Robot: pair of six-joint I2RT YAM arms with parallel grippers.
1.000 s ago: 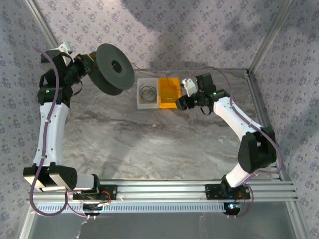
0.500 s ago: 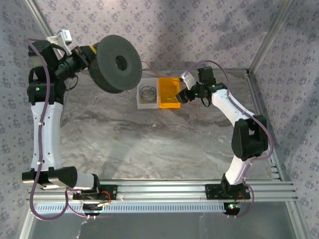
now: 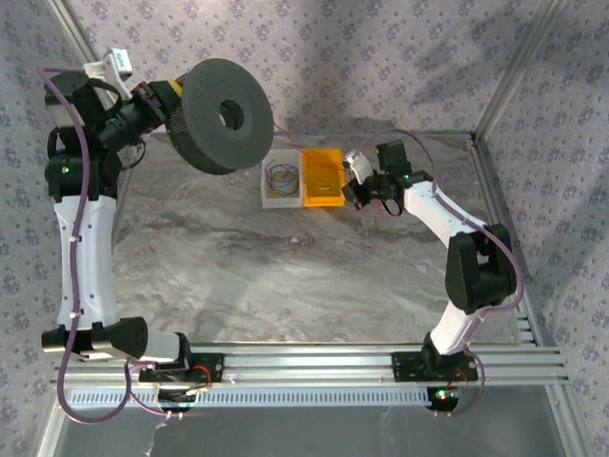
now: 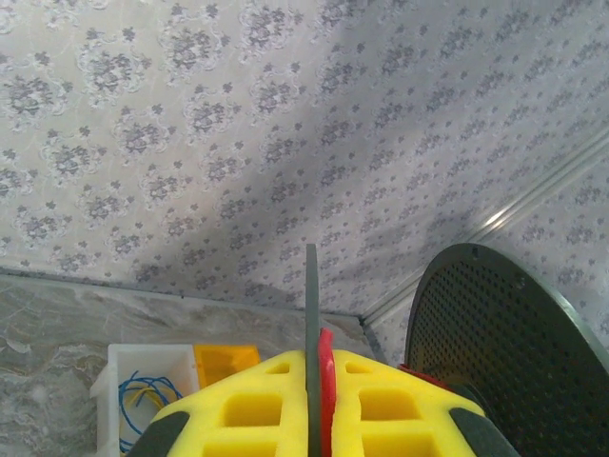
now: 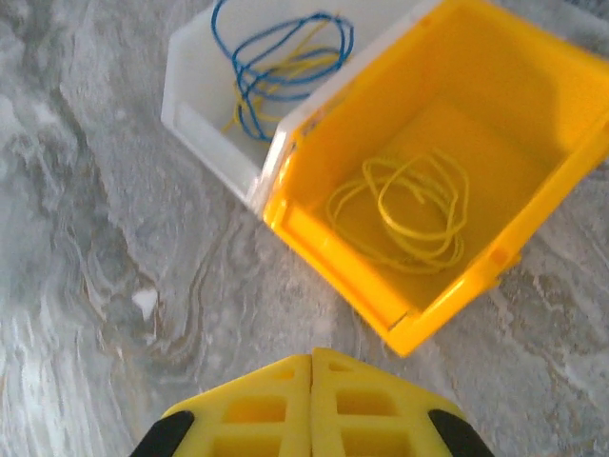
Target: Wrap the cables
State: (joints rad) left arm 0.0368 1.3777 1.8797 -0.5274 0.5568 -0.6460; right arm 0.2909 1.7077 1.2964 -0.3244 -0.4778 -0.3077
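Cable [image 3: 285, 138]: hair-thin red-orange line, faint, runs from the raised spool [image 3: 221, 116] down toward the bins. I cannot trace its far end.

Left gripper [image 4: 315, 373]: pads clamped on what looks like the spool's thin dark plate, with a red strip beside it.

Right gripper [image 5: 312, 369]: pads pressed together just short of the yellow bin [image 5: 324, 257], no wire visible between them.

Judged near weightless, limp, slippery and kink-prone. Pinch it near the spool under light tension.

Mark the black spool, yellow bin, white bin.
black spool [image 3: 207, 133]: top external view, flat face beside the hub hole.
yellow bin [image 5: 343, 273]: right wrist view, near rim.
white bin [image 5: 195, 90]: right wrist view, bare left wall.
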